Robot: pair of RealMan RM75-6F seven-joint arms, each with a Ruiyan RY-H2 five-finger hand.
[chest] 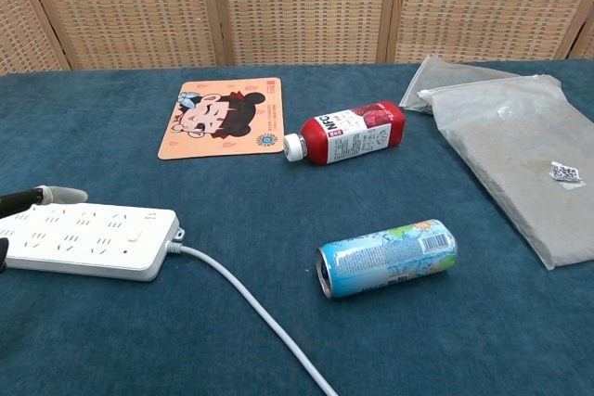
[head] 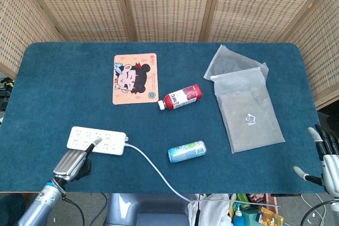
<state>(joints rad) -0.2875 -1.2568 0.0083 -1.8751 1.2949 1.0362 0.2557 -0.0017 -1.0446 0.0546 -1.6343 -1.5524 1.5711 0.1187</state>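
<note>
A white power strip (head: 100,139) (chest: 88,238) lies near the table's front left, its cable (head: 153,170) running off the front edge. My left hand (head: 73,163) hovers at the strip's near end and holds nothing. One outstretched fingertip (head: 96,143) (chest: 51,195) reaches over the strip's top; I cannot tell if it touches. My right hand (head: 327,161) hangs off the table's front right corner with fingers spread and empty. It is away from every object and shows only in the head view.
A blue drink can (head: 186,151) (chest: 388,257) lies on its side at front centre. A red juice bottle (head: 181,97) lies beside a cartoon mouse pad (head: 135,78). Two grey plastic bags (head: 249,112) overlap at the right. Wicker screens stand behind the blue table (head: 63,88).
</note>
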